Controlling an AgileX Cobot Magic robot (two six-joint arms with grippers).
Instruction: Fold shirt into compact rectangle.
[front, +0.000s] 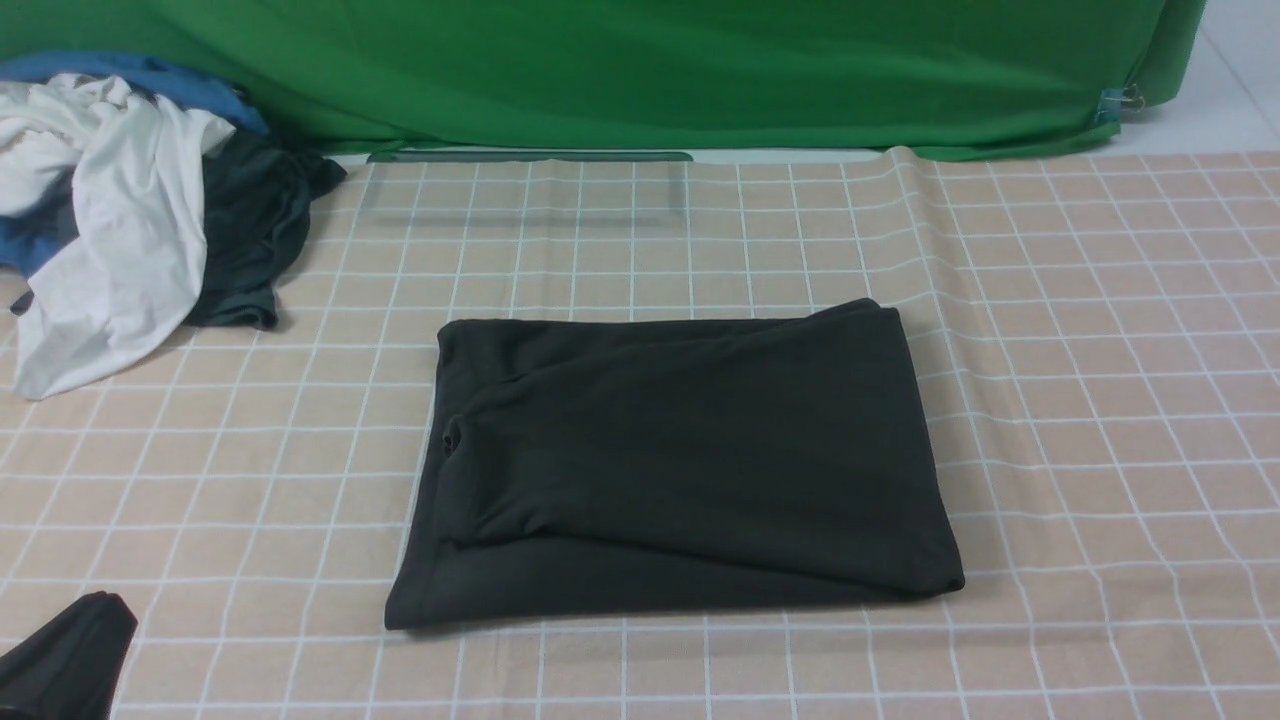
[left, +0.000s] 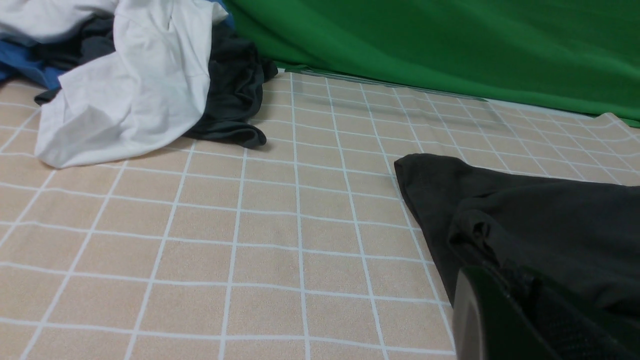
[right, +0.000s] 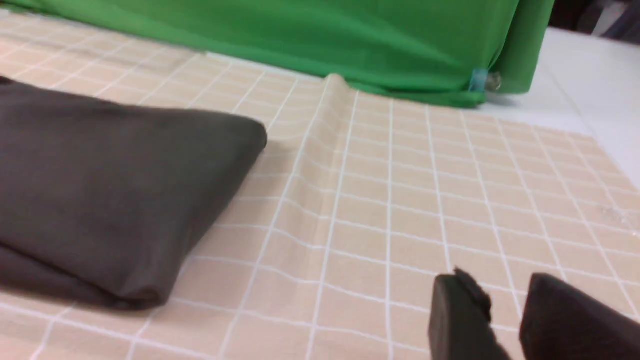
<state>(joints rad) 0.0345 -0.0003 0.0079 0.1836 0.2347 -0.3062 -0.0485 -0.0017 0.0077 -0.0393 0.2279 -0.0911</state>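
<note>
Left gripper (front: 60, 655): nearest item, near-left corner; clenched, grasping nothing.
Right gripper (right: 505, 320): jaws slightly parted, empty, off the shirt's right side.
Shirt (front: 680, 460): table centre, lying as a flat, layered rectangle; folding looks done, at most some squaring of the left edge left.
Surface: beige checked tablecloth (front: 1100, 420), a ridge right of the shirt.
Room: green backdrop (front: 640, 70) far; clothes pile (front: 120, 220) far left.

One folded shirt (front: 690, 450), one clothes pile (front: 130, 200)
</note>
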